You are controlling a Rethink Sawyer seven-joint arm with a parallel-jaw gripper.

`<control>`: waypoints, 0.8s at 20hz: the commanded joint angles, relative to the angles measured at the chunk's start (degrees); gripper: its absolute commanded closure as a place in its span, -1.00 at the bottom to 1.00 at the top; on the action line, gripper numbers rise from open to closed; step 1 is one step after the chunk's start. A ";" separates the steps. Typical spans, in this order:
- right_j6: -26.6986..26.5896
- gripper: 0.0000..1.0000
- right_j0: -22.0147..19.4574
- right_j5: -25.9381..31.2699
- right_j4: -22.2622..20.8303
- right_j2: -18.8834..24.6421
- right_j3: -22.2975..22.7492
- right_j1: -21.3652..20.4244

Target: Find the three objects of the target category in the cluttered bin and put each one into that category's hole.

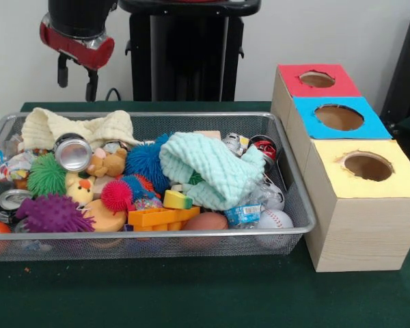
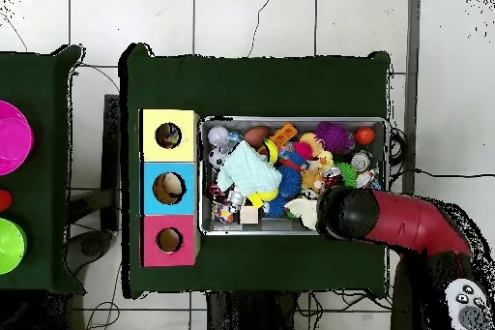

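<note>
The wire mesh bin [image 1: 157, 234] lies on the green table, full of clutter; it also shows in the overhead view [image 2: 290, 120]. The mint-green waffle cloth [image 1: 208, 171] [image 2: 249, 171] lies bunched on top, right of centre. The cream waffle cloth [image 1: 75, 126] [image 2: 302, 210] is draped at the far left corner. I cannot make out the white dotted cloth. The yellow-topped hole [image 1: 367, 166] [image 2: 168, 135] is in the nearest box, right of the bin. My gripper [image 1: 76, 78] hangs open and empty above the cream cloth, clear of the bin.
The blue-topped hole [image 1: 339, 117] and red-topped hole [image 1: 317, 79] lie behind the yellow one. Spiky balls [image 1: 53, 213], a plush bear [image 1: 109, 164], a tin can [image 1: 72, 152], a baseball [image 1: 276, 219] and toy blocks [image 1: 160, 217] crowd the bin. A second table holds bowls [image 2: 10, 137].
</note>
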 commanded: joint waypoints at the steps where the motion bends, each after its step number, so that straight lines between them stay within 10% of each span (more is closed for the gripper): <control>1: -18.62 -1.00 -2.05 -5.74 -11.15 8.46 1.20 2.36; 16: -15.45 -1.00 -8.39 -11.07 -22.85 14.12 -0.34 6.47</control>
